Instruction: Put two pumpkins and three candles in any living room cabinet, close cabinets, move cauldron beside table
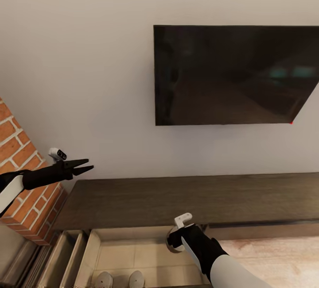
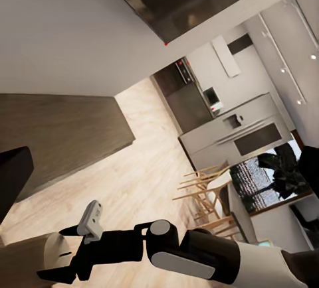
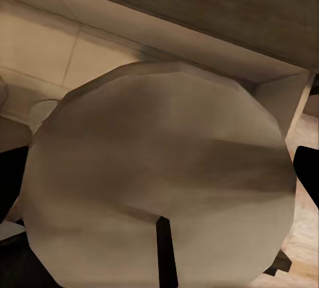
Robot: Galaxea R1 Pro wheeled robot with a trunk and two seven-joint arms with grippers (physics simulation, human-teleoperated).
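While poised over open cabinet (image 1: 190, 199) drawer (image 1: 133, 252), right hand (image 1: 173, 240) grasping pale round candle (image 3: 159, 182), wick end toward camera, straight above pale floor near drawer's right wall. Two more candles (image 1: 120, 279) at front edge. Left hand (image 1: 84, 166) released, raised well aside.

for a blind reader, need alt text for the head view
The right pincer hovers over an open pale drawer of the long dark cabinet, where two candles lie. The left pincer is raised, open, by a brick fireplace; a TV hangs above.
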